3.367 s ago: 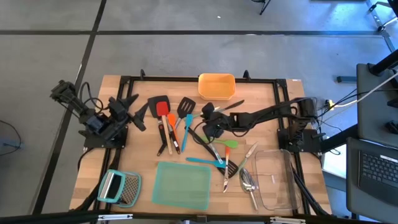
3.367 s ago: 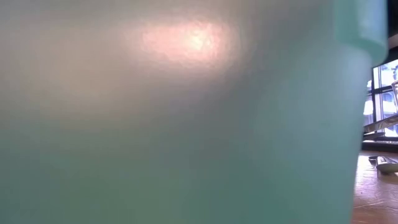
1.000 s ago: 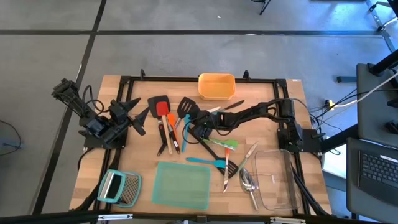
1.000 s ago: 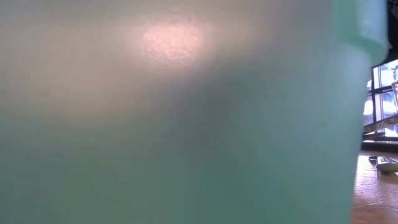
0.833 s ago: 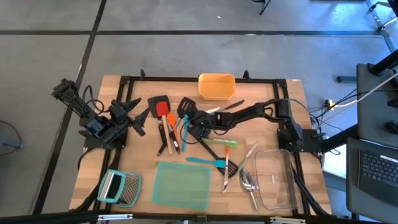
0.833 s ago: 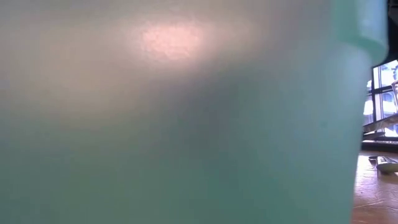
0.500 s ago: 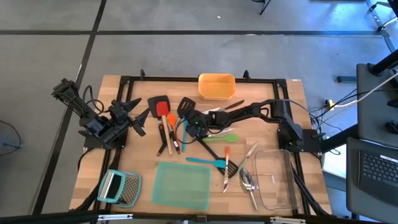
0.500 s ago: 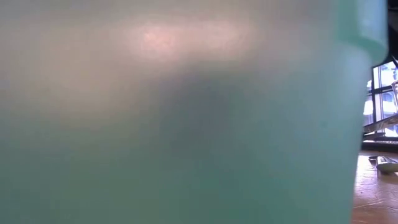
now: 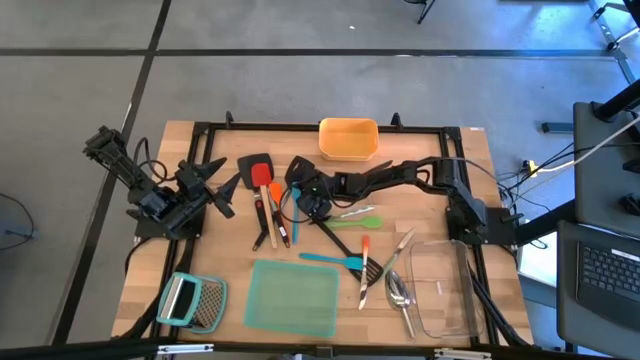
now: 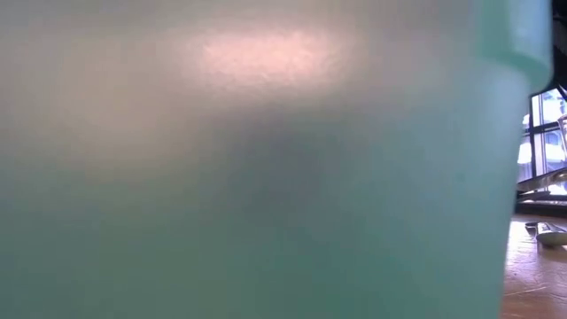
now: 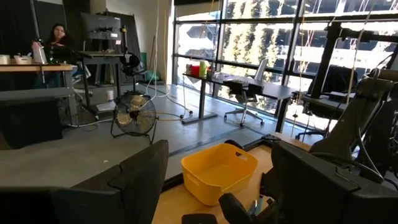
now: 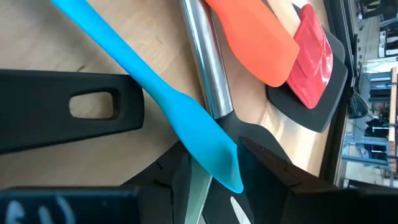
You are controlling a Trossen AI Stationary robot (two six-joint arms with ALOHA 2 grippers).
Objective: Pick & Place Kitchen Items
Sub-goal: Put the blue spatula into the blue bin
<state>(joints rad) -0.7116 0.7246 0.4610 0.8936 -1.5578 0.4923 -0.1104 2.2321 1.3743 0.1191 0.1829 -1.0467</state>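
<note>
High view puts your right gripper (image 9: 303, 203) low over the crowded cluster of utensils at the table's middle, while the left gripper (image 9: 215, 180) waits at the left edge with its 2 fingers spread and nothing between them. Right wrist view shows your fingers parted around the tip of the blue spatula (image 12: 155, 102), which lies across a steel-handled turner (image 12: 202, 59), with an orange turner (image 12: 255, 40) and a red turner (image 12: 314, 59) just beside. That crowding is your risk: closing here could catch the steel handle along with the spatula, or nudge the neighbours and scatter the pile; a slim silicone blade may also slip or bend out of the pinch. Of the containers, the orange bin (image 9: 348, 139) and the clear bin (image 9: 443, 290) look empty, and so does the teal bin (image 9: 293, 297), which blocks nearly all of the low view.
</note>
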